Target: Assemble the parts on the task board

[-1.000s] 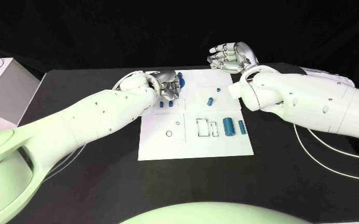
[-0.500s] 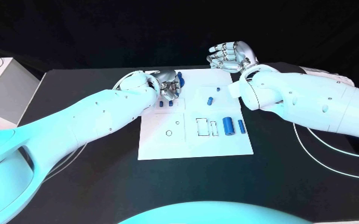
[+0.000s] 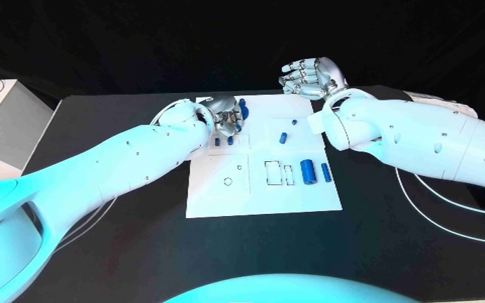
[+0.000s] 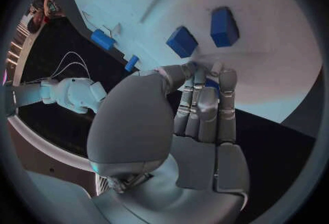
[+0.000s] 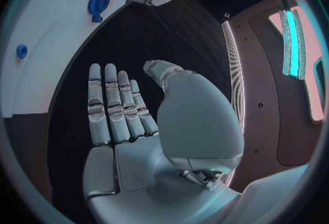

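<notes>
At far-left corner of white rectangular task board, left hand fingers curled tight round a small blue part, w/ two blue block parts just on the near side. Right hand raised past board's far edge, fingers gently curved, close together, holding nothing. Black surface beneath.

No legible text, label, brand or number appears on any surface. The task board bears outlined shapes and blue parts.
</notes>
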Robot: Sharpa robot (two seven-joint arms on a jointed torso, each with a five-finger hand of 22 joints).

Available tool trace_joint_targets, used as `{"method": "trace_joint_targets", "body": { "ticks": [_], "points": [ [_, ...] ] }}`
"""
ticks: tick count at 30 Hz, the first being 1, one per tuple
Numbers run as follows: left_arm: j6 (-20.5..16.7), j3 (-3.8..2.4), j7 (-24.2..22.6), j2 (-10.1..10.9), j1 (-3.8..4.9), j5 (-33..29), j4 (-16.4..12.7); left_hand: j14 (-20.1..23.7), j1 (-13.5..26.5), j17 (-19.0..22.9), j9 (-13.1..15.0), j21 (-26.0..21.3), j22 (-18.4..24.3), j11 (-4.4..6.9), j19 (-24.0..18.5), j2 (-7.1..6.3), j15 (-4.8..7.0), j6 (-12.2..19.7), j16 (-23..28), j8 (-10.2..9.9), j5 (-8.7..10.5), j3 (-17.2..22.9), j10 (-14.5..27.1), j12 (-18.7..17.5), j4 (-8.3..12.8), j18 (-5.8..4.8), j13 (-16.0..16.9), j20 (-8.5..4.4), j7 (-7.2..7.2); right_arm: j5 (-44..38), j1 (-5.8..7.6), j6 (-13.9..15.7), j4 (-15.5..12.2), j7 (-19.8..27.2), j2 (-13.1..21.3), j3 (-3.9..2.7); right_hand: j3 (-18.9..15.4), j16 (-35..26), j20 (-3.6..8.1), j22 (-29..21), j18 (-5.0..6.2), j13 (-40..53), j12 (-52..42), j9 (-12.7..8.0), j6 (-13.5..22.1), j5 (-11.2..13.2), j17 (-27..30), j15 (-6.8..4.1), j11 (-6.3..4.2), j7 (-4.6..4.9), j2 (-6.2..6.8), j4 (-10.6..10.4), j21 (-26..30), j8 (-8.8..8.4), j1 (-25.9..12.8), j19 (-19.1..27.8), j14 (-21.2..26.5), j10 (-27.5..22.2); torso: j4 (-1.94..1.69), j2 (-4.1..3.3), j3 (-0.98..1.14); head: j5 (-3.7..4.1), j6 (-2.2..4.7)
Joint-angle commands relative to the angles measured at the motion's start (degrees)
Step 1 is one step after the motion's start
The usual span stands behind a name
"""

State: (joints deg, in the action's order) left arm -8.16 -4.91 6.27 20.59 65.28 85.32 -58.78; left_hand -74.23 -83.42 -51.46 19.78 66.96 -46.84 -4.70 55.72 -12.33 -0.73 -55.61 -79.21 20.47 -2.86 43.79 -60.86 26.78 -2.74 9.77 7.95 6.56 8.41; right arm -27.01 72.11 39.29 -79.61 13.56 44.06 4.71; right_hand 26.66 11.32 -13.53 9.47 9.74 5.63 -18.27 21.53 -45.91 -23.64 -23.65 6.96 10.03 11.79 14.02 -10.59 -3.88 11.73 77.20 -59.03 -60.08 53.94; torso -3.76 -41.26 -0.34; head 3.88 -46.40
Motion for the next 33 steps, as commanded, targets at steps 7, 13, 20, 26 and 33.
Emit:
{"method": "trace_joint_targets", "body": {
  "ticks": [7, 13, 20, 26, 33],
  "points": [
    [-3.1, -1.21, -1.2, 1.8, -0.25, -3.3, -2.8, -0.7, 0.8, -0.2, 0.1, 0.5, -0.2, -0.07, 0.4, -0.23, -0.01, -0.4, -0.3, -0.6, -0.27, -0.1, -0.8, -1.3, 0.4, 0.03, -0.1, -0.08, 0.27, -0.2, -0.01, -0.9, 0.1, 0.8, 0.0, -0.03, 0.0, -0.3, 0.07, 0.0, 0.79, -0.1, 0.4, -0.1, 0.3, -0.3, 0.0, 0.35, 0.40, 2.50, -0.07, 0.3, 0.1, -0.40, -0.3, 0.3, 0.1, 0.0, -0.11, 0.15, -0.03, 0.16, 0.41],
    [-1.7, -3.28, -0.7, 4.2, -0.27, -4.6, -5.4, -0.6, 1.0, 0.1, 0.1, 0.5, -0.2, -0.09, 0.4, -0.31, -0.05, -0.5, -0.3, -0.7, -0.26, -0.2, -0.9, -1.6, 0.4, 0.04, -0.1, -0.06, 0.28, -0.1, -0.01, -0.8, 0.1, 0.8, 0.3, -0.02, 0.0, -0.3, 0.07, 0.0, 0.79, -0.1, 0.4, -0.1, 0.3, -0.3, 0.0, 0.35, 0.40, 2.50, -0.07, 0.3, 0.1, -0.40, -0.3, 0.3, 0.1, 0.0, -0.34, 0.29, -0.02, 0.15, 0.47],
    [-0.4, -4.33, 0.0, 6.9, -0.25, -4.5, -7.3, -0.6, 1.1, 0.1, 0.2, 0.5, -0.2, -0.08, 0.4, -0.39, -0.05, -0.5, -0.3, -0.8, -0.26, -0.3, -1.1, -1.8, 0.4, 0.02, -0.1, -0.04, 0.26, -0.1, -0.01, -0.7, 0.1, 0.7, 0.6, -0.02, 0.0, -0.4, 0.06, -0.2, 0.80, -0.2, 0.4, -0.1, 0.2, -0.4, 0.1, 0.34, 0.39, 2.48, -0.11, 0.4, 0.1, -0.42, -0.4, 0.3, 0.0, 0.1, -0.69, 0.56, -0.11, 0.30, 0.32],
    [0.7, -4.51, 0.6, 7.8, -0.25, -2.6, -7.3, -0.6, 1.1, 0.2, 0.2, 0.5, -0.3, -0.03, 0.4, -0.40, -0.04, -0.7, -0.3, -0.9, -0.25, -0.4, -1.3, -2.0, 0.4, 0.00, -0.1, -0.03, 0.22, -0.1, -0.01, -0.8, 0.2, 0.6, 0.7, -0.02, 0.0, -0.4, 0.06, -0.2, 0.80, -0.2, 0.4, -0.1, 0.2, -0.4, 0.1, 0.34, 0.39, 2.48, -0.11, 0.4, 0.1, -0.42, -0.4, 0.3, 0.0, 0.1, -0.62, 0.46, -0.10, 0.18, 0.30],
    [1.6, -4.46, 1.0, 7.6, -0.27, -1.3, -6.3, -0.6, 1.1, 0.1, 0.2, 0.6, -0.3, 0.01, 0.5, -0.39, -0.01, -0.8, -0.3, -0.9, -0.24, -0.5, -1.5, -2.1, 0.5, 0.00, 0.0, -0.03, 0.18, -0.1, -0.01, -0.8, 0.2, 0.6, 0.7, -0.02, 0.0, -0.4, 0.06, -0.3, 0.80, -0.3, 0.4, -0.1, 0.2, -0.4, 0.2, 0.34, 0.39, 2.48, -0.10, 0.4, 0.1, -0.44, -0.4, 0.3, 0.0, 0.1, -0.57, 0.37, -0.13, -0.06, 0.27]
  ]
}}
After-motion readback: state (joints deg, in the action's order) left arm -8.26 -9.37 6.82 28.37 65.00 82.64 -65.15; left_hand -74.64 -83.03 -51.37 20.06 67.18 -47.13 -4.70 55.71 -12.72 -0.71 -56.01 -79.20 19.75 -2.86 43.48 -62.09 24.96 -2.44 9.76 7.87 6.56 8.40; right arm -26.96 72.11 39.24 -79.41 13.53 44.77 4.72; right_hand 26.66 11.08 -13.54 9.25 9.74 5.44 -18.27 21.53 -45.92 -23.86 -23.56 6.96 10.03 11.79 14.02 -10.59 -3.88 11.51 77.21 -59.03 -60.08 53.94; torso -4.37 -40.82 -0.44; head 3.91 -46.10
